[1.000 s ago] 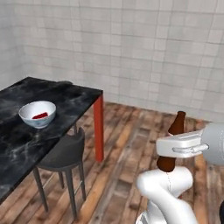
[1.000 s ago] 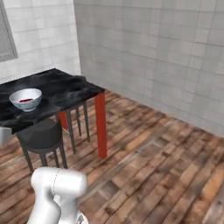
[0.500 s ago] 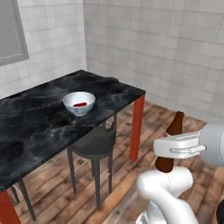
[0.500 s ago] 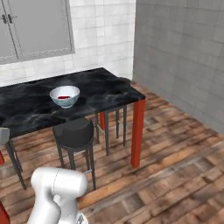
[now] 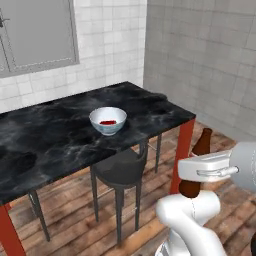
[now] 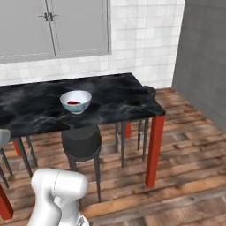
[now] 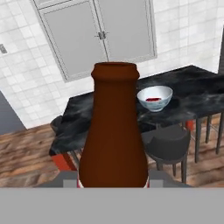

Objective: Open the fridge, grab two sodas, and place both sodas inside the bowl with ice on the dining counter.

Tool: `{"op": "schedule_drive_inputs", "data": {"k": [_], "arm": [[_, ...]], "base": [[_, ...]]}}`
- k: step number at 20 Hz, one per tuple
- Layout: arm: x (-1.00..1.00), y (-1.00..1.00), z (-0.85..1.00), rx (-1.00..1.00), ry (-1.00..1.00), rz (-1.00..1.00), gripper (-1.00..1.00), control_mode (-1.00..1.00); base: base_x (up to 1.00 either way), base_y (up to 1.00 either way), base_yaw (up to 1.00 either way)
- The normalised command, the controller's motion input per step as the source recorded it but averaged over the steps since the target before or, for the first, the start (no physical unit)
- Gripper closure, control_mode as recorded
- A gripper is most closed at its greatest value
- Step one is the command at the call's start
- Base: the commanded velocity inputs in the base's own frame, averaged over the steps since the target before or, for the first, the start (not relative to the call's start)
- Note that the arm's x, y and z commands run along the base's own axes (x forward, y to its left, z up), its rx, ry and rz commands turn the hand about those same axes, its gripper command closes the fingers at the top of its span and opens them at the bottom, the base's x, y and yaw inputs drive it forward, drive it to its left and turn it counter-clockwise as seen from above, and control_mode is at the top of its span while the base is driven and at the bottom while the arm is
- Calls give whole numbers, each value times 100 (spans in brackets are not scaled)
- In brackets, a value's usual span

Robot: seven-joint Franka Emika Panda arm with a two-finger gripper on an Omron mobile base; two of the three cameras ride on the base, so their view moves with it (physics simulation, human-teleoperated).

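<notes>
The gripper (image 5: 196,172), clamped on the upright dark-brown bottle (image 7: 113,131), stands well short of the bench (image 5: 50,135), where the bowl (image 5: 107,120) lies ahead and to its right, seemingly with a red can (image 5: 107,122) already inside.

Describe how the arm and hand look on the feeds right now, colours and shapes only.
The arm is glossy white, built of rounded, bulbous segments. The hand is a boxy white block with a thin grey outline marking on its side. No cables show.
</notes>
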Motion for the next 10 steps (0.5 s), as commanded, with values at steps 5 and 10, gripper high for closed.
{"op": "schedule_drive_inputs", "data": {"k": [5,10], "arm": [[0,0,0,0,0,0,100,100],[0,0,0,0,0,0,100,100]], "base": [[57,-46,41],[80,-37,41]]}}
